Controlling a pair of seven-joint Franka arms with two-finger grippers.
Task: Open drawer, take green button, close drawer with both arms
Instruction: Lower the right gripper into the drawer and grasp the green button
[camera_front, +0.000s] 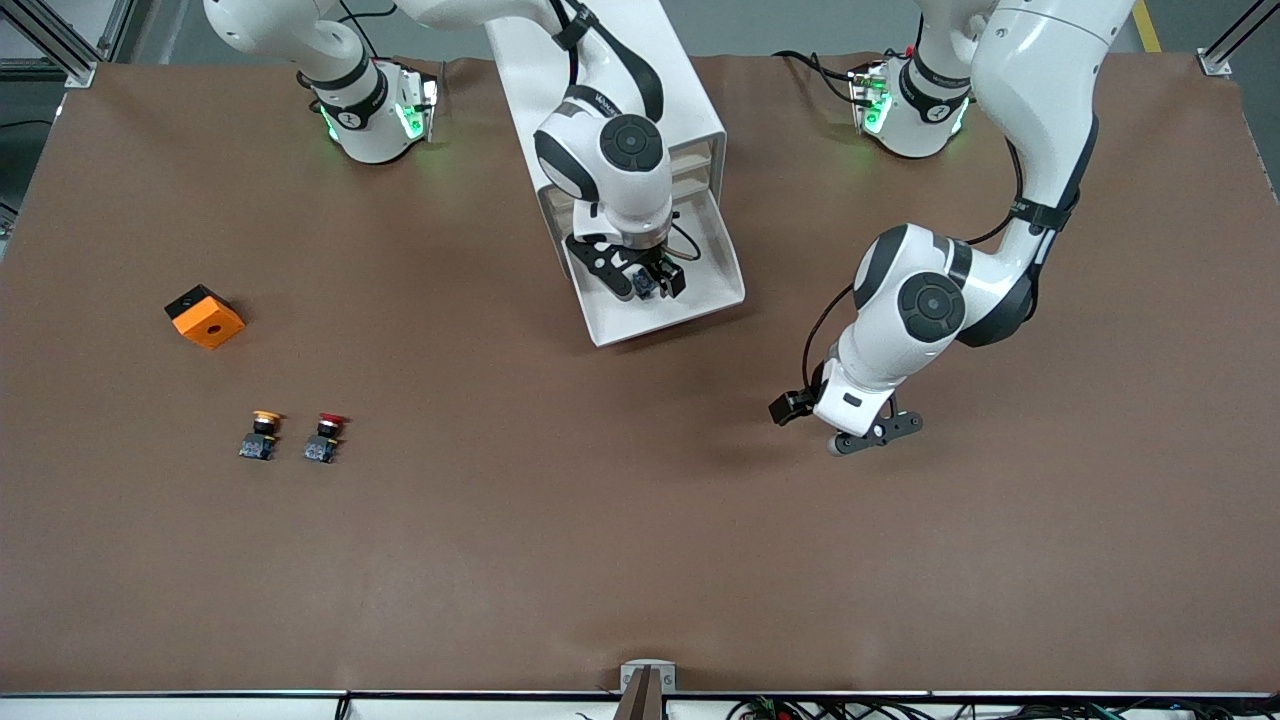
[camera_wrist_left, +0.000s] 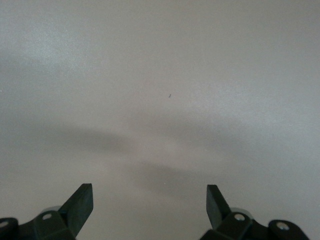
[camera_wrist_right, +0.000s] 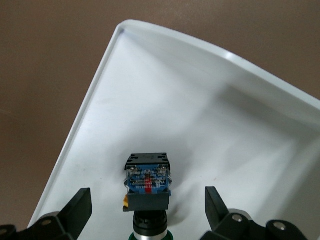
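Two white arms reach over the brown counter, and both have their fingers spread apart with nothing held. The right gripper hangs low inside the pulled-out drawer, which sticks out from the bottom of the white cabinet toward the front camera. In the right wrist view the drawer is a shallow white tray, and the button lies on its floor. It lies on its side, with the blue-grey block base pointing into the tray and the black neck and a small edge of the green cap close to the camera. The two black fingers stand on each side of the button, apart from it, not touching. The left gripper waits above bare counter toward the left arm's end, well apart from the cabinet. The left wrist view shows only its fingers wide open over a plain surface. Toward the right arm's end of the counter sits an orange box. Nearer to the front camera than this box stand a yellow-capped button and a red-capped button, just beside each other.
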